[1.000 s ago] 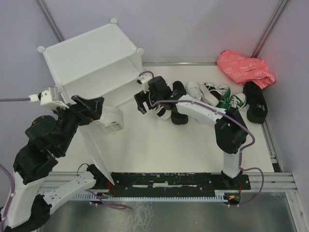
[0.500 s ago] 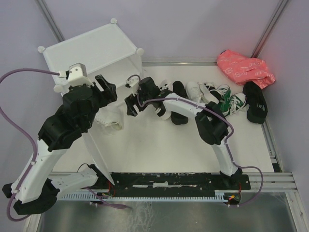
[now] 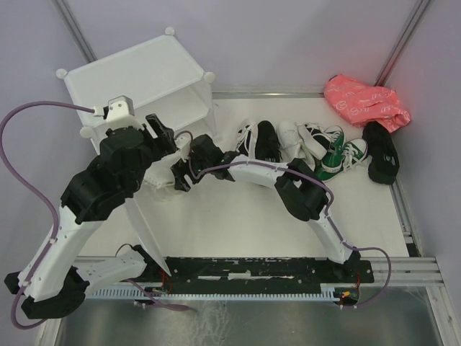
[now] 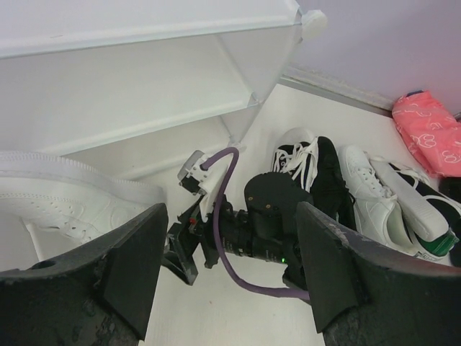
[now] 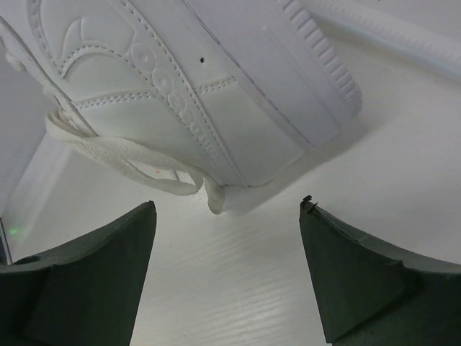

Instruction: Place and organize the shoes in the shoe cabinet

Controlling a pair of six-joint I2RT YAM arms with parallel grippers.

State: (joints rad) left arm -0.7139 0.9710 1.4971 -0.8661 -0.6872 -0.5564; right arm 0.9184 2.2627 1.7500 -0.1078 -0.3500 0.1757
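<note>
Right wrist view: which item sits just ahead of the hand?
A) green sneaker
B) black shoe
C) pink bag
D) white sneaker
D: a white sneaker with a loose lace fills the view beyond the right hand, which is open.

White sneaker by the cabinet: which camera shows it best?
Right wrist: the white sneaker fills the upper frame, stitching, sole and loose lace clear. Left wrist catches its side at the left edge. From above, arms mostly hide it.
</note>
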